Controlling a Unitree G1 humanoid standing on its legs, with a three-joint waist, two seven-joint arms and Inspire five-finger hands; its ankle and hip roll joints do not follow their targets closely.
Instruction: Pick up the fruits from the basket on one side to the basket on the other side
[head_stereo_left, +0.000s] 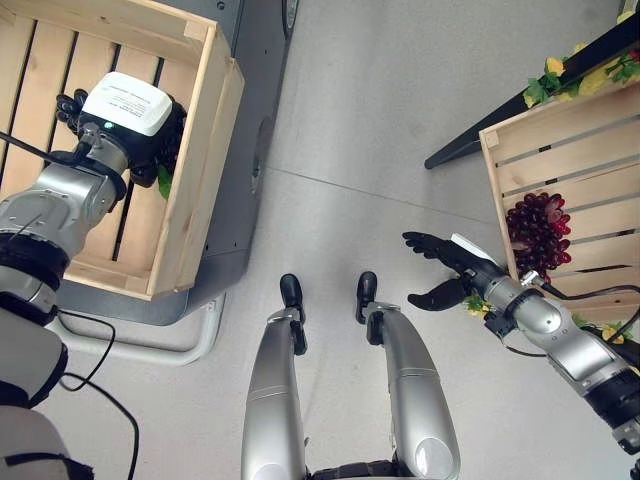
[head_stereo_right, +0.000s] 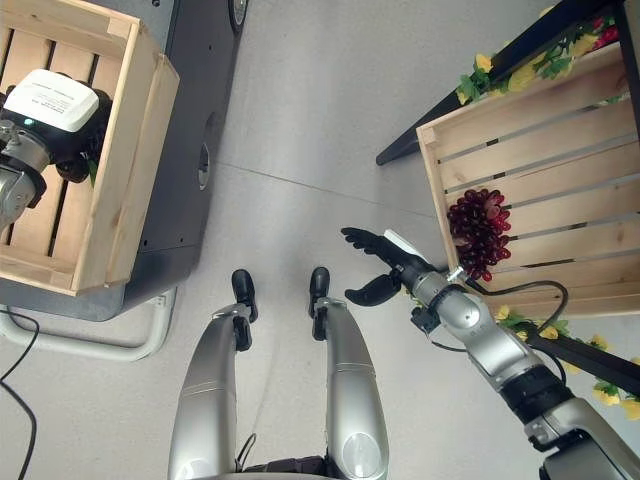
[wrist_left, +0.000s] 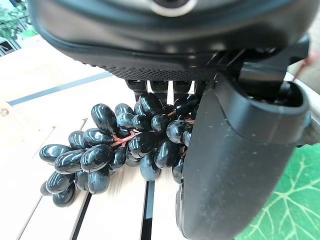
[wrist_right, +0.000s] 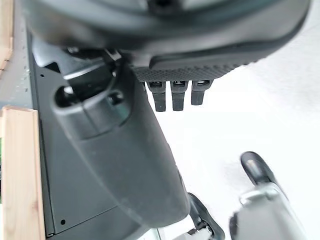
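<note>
Looked like a lab or test hall staged as a fruit stall: bare grey floor, slatted wooden crates on either side on dark stands. Right crate held grapes, with fake leaf-and-flower garland as trim.

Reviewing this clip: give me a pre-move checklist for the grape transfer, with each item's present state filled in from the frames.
1. Black grapes over the slats inside the left crate: ok.
2. Left hand grip on the black grapes: cannot tell; the bunch sits between thumb and fingers, but contact is not clear.
3. Black grapes resting on the slats before any release: cannot tell.
4. Right hand open and holding nothing, above the floor: ok.
5. Red grapes lying in the right crate, not yet moved: ok.
6. Right hand outside the right crate, just beside its wall: ok.
</note>
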